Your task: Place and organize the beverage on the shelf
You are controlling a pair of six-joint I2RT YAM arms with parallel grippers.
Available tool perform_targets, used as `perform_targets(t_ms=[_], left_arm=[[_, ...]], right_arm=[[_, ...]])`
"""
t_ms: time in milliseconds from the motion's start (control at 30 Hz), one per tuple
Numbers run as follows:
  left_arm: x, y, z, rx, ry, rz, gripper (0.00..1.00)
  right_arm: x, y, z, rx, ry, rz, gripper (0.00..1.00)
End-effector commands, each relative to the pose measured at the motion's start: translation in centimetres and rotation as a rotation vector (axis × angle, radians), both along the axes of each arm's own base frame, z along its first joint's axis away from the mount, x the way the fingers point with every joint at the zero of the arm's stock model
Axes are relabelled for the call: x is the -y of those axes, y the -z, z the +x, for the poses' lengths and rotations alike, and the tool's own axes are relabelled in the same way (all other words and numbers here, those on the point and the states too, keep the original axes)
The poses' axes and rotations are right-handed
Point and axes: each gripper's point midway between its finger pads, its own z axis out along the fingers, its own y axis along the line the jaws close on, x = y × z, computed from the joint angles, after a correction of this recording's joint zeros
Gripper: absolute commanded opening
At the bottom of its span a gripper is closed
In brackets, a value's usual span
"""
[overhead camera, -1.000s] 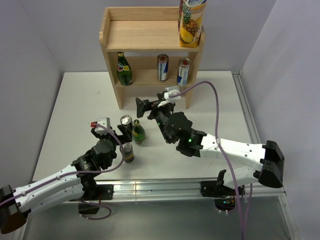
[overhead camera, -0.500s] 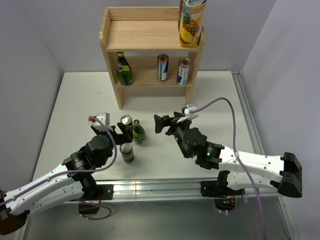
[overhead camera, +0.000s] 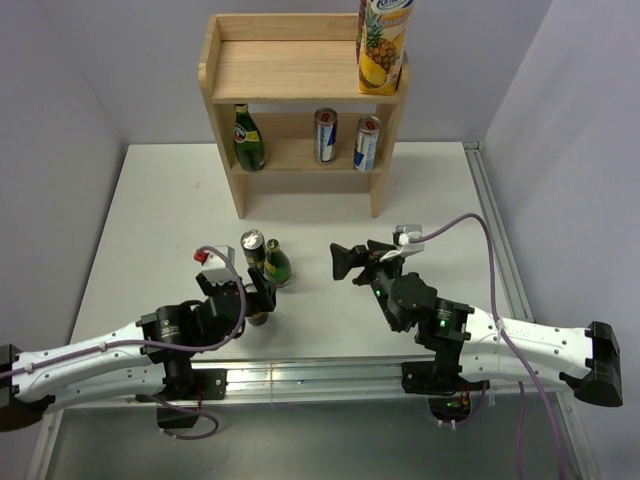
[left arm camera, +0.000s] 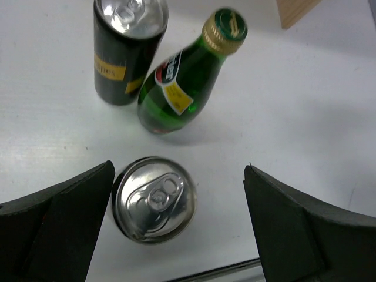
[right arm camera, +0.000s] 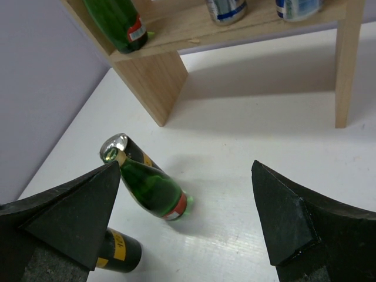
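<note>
Both arms have pulled back toward the frame's bottom; overhead, the shelf (overhead camera: 300, 85) stands top centre, the right pincer (overhead camera: 345, 262) wide at centre, the left pincer (overhead camera: 248, 290) wide at lower left. Left wrist: spread fingers (left arm camera: 59, 229) flank an upright can (left arm camera: 155, 198) on the counter (left arm camera: 294, 106). Right wrist: fingers apart, green bottle (right arm camera: 154, 191) lower left.

The small two-tier shelf of light unpainted wood (overhead camera: 290, 75) is seen in a pale honey tone against the white bench (overhead camera: 150, 200), and the tall juice carton (overhead camera: 384, 50) on its top board is printed in yellow and orange with a pineapple picture. On the bench, a black can with a yellow label band (left arm camera: 126, 56), a green glass bottle with a gold cap and a yellow and red label (left arm camera: 179, 88) and a can with a plain silver top (left arm camera: 154, 198) are shown. The left claw (left arm camera: 179, 226) and the right claw (right arm camera: 188, 223) are coloured black.
</note>
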Motion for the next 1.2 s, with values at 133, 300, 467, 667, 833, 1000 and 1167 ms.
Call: perform_targets(t_ms=[133,300,467,667,833,1000,1167], left_arm=[[-0.2,2.2,-1.9,-0.008,-0.144,0.067,0.99],[-1.6,4.2,-2.5,0.003,-0.268,0.123,0.99],[-2.9,5.3,-2.3,0.034,-0.374,0.093,0.99],[-1.7,5.5,-2.3,0.096,-0.399,0.081,0.99],[0.1,6.4,-2.0,0.149,-0.372,0.107,0.99],[0.0,7.1,-1.8,0.171,-0.365,0.09,0.99],[-0.7,8.8,-1.8,0.178,-0.35,0.04,0.99]], right_arm=[[1.9,1.2,-0.7,-0.032,0.039,0.038,1.0],[2.7,1.6,-1.0,-0.035,0.044,0.05,1.0],[3.1,2.1,-1.1,-0.04,0.05,0.046,1.0],[3.3,2.6,-1.1,-0.043,0.054,0.05,1.0],[3.2,2.8,-1.1,-0.045,0.053,0.05,1.0],[3.2,3.2,-1.1,-0.048,0.053,0.044,1.0],[3.4,3.5,-1.1,-0.051,0.059,0.042,1.0]])
